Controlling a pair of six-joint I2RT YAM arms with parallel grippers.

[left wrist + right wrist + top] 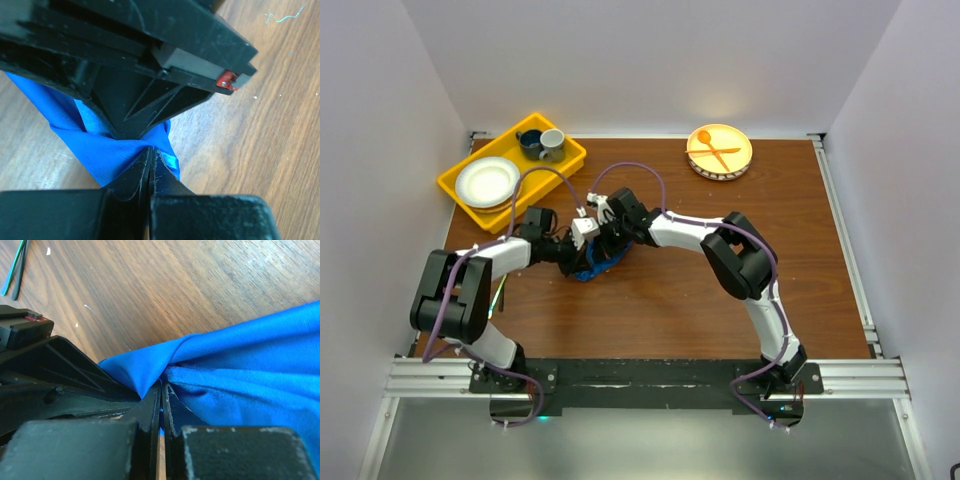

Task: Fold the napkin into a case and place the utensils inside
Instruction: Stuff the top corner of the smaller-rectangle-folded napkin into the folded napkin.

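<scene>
Blue napkin [100, 150] bunched on wooden table [670, 300]; left tool [150, 151] and right tool [161, 388] both clamped on it.

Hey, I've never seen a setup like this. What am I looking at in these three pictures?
It's a robot: a left arm and a right arm bolted to the near edge of a table. The wide picture comes from a fixed camera overhead; the two close-ups come from cameras on each wrist, looking along that arm's jaws. The blue cloth is a napkin: both pairs of jaws are shut on it. Farther back sit a yellow tray holding a white plate and two cups, and a round plate with an orange spoon and fork.
</scene>
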